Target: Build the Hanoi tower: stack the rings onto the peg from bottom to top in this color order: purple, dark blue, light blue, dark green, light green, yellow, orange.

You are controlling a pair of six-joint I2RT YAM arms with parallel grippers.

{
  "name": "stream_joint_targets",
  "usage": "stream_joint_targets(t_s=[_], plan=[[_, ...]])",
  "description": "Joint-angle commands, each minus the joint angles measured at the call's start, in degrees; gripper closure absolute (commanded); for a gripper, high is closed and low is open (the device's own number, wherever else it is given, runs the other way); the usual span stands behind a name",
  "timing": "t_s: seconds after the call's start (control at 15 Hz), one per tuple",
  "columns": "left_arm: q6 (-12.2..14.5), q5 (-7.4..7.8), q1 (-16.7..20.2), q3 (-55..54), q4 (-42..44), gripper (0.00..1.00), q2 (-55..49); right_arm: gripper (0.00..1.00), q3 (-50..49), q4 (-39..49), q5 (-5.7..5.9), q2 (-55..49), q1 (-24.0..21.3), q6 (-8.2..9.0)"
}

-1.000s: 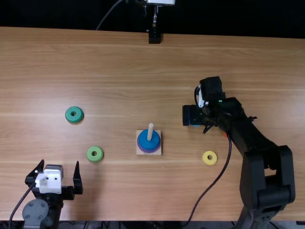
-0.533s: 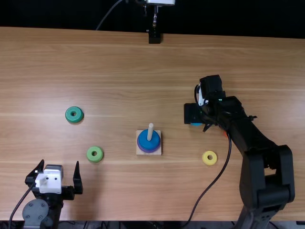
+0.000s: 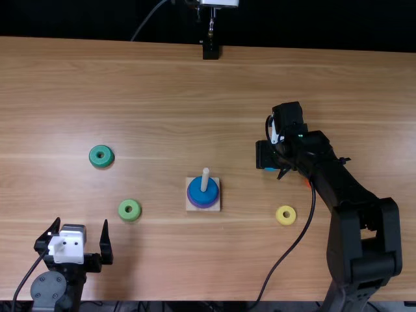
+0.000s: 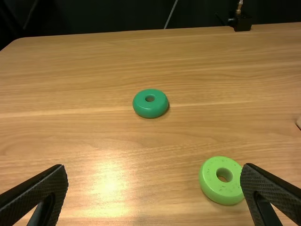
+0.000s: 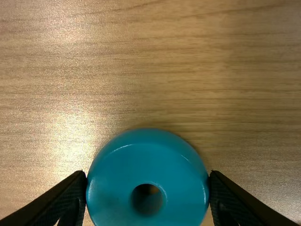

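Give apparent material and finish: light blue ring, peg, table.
Light blue ring: painted wood or plastic, can't tell which; glossy, with bright highlights along its rounded edge.
Peg: probably bare wood, going by its pale tan colour; looks unpainted.
Table: wood or wood-look laminate; streaky grain, satin sheen with soft glare patches.

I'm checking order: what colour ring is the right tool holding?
Light blue ring, best in right wrist view.

Wood tbl (image 3: 162, 84), dk grn ring (image 3: 95, 158), lt grn ring (image 3: 123, 211), yel ring (image 3: 279, 217), peg base (image 3: 217, 206), orng ring (image 3: 308, 183) part hid
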Motion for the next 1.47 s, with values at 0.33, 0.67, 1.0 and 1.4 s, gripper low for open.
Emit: stream_joint_targets(t_s=[0.33, 0.67, 1.0, 1.4], plan=[[-0.5, -0.51, -0.1, -6.4, -2.9, 0.0, -0.6, 1.0, 10.4, -19.6, 1.01, -1.1, 2.6, -1.77], [-0.5, -0.51, -0.1, -6.4, -2.9, 0.0, -0.6, 1.0, 17.9, -25.3, 1.01, -7.5, 6.8, -1.77], [-0.5, -0.51, -0.1, -6.4, -2.9, 0.0, -0.6, 1.0, 26.7, -34.0, 0.9, -10.6, 13.1, -1.03], [-0.5, -0.51, -0.1, -6.4, -2.9, 0.0, -0.6, 1.0, 36.9, -42.4, 0.9, -10.6, 19.7, -0.39]])
